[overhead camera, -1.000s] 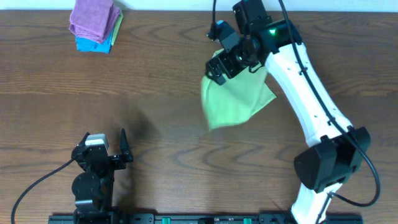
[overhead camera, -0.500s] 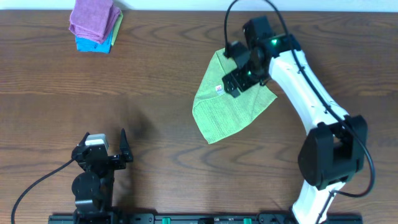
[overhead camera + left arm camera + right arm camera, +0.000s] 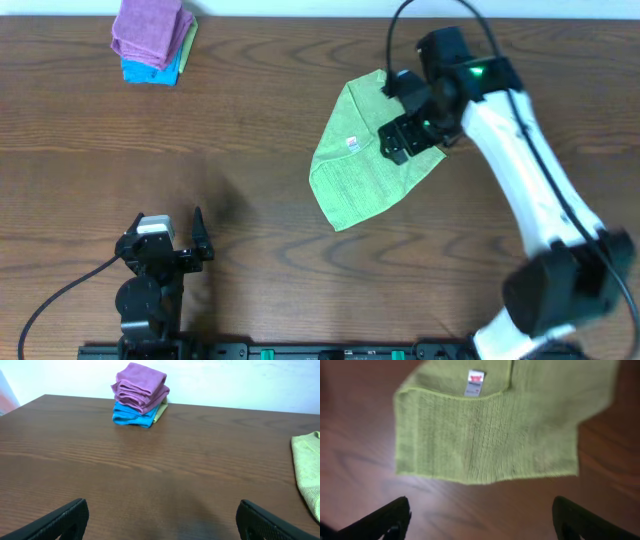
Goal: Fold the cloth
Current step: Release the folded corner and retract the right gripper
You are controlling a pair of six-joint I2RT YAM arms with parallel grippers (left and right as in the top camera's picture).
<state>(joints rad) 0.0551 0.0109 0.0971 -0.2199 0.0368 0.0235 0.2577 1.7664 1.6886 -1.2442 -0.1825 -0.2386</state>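
The green cloth (image 3: 358,170) lies folded on the table right of centre, a white tag (image 3: 352,144) showing on top. It fills the upper part of the right wrist view (image 3: 490,430), and its edge shows at the right of the left wrist view (image 3: 306,465). My right gripper (image 3: 400,128) hovers over the cloth's right part, open and empty (image 3: 480,520). My left gripper (image 3: 180,240) rests at the front left, open and empty (image 3: 161,520), far from the cloth.
A stack of folded cloths, purple on blue (image 3: 152,40), sits at the back left corner, also seen in the left wrist view (image 3: 140,395). The right arm (image 3: 530,190) reaches across the right side of the table.
The right gripper let go of the cloth and moved right. The cloth's lifted left part dropped and now lies flat with the tag up. The left arm has not moved.
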